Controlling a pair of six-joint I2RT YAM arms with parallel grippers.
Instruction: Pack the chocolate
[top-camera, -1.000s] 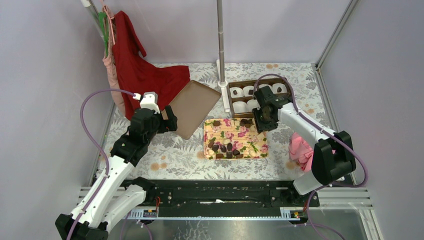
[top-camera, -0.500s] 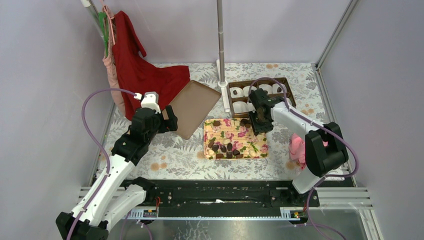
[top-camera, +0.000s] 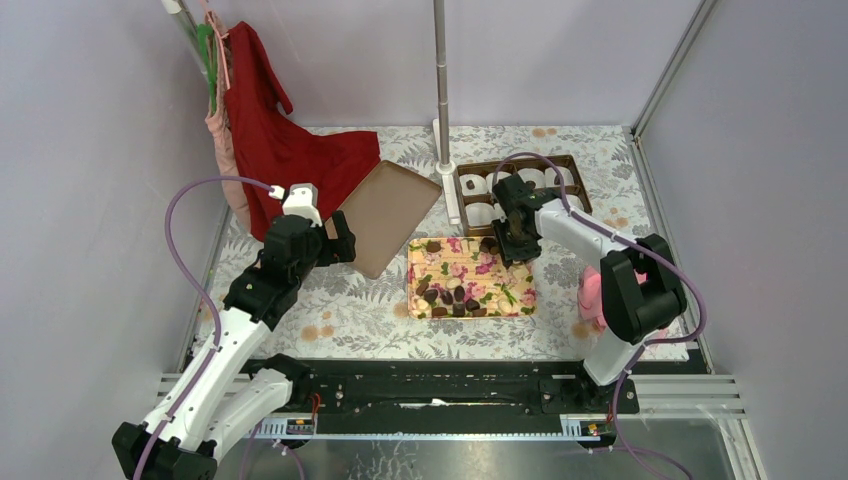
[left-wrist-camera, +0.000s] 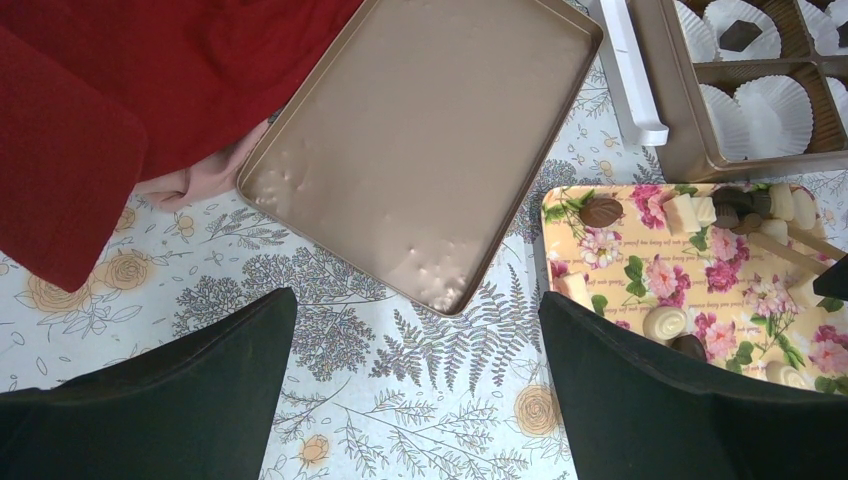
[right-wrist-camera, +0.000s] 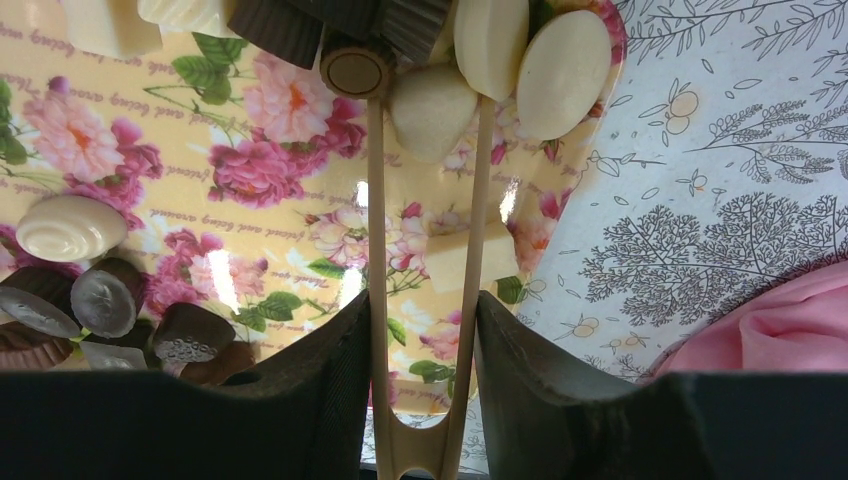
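the right gripper (right-wrist-camera: 420, 330) pinched wooden tongs (right-wrist-camera: 377, 200), tips seemingly straddling a pale chocolate (right-wrist-camera: 432, 112) on the floral tray (right-wrist-camera: 300, 230); the left gripper (left-wrist-camera: 415, 340) gaped empty. the rounded piece could squirt out if squeezed unevenly.

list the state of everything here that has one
left gripper, jaws wide open, empty
right gripper, jaws shut on tongs
tongs, tips spread either side of a pale piece on the floral tray
box, open, paper cups mostly empty
lid, off, lying beside the box
chocolate, mostly on the floral tray
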